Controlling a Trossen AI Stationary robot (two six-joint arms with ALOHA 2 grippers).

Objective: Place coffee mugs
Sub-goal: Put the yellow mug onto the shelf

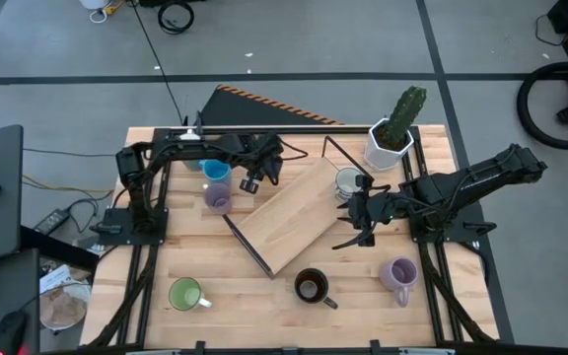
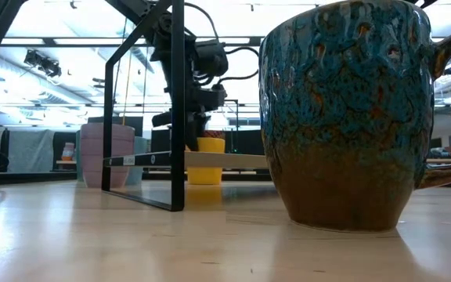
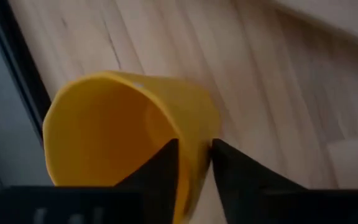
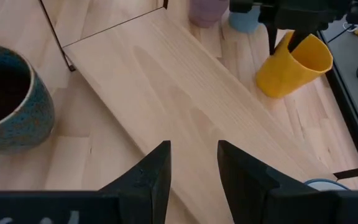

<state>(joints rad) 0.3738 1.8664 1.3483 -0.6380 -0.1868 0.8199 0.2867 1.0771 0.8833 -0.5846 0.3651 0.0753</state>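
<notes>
Left wrist view: yellow mug (image 3: 129, 134) rim between left jaws.

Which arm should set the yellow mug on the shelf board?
Left. Its gripper is still closing on the yellow mug's rim, tilted at the board's far edge. The right gripper is open and empty by the board's right side.

Overhead and table-level views share the wooden shelf (image 1: 289, 212).

Yellow mug (image 4: 294, 65) in the dark left hand (image 4: 281, 43); blue-speckled, brown-based mug (image 2: 343, 110); lilac mug (image 1: 399, 275); green mug (image 1: 184, 294); pale wood desk (image 1: 264, 306)
</notes>
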